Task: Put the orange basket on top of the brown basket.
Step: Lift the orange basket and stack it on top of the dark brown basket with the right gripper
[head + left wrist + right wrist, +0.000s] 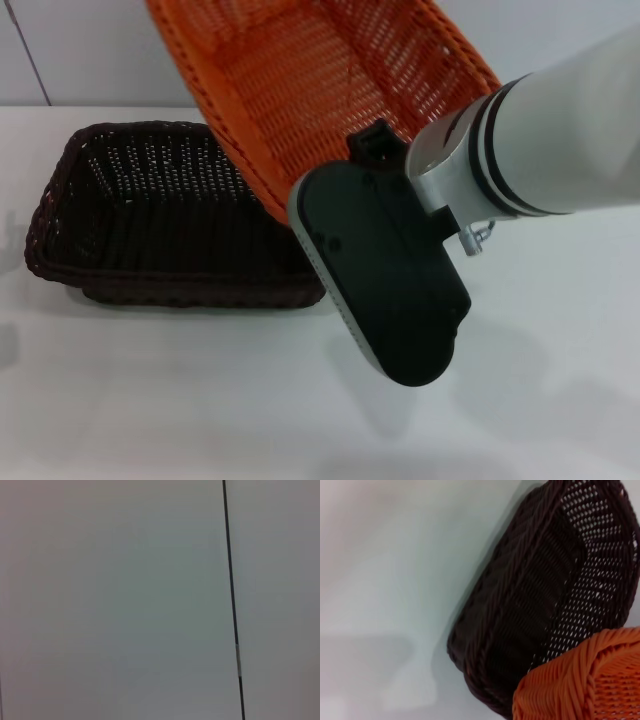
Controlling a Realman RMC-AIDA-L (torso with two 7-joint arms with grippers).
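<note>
The orange basket [320, 80] hangs tilted in the air, its near rim low over the right end of the brown basket [150, 200]. The brown basket rests flat on the white table at the left. My right gripper [345, 215] holds the orange basket by its near rim; the black wrist housing hides all but a black fingertip. In the right wrist view the orange basket's corner [585, 685] sits just over the brown basket [535, 595], overlapping its end. The left gripper is out of view.
The white table [200, 400] stretches in front and to the right of the baskets. A pale wall stands close behind them. The left wrist view shows only a blank pale surface with a dark seam [231, 600].
</note>
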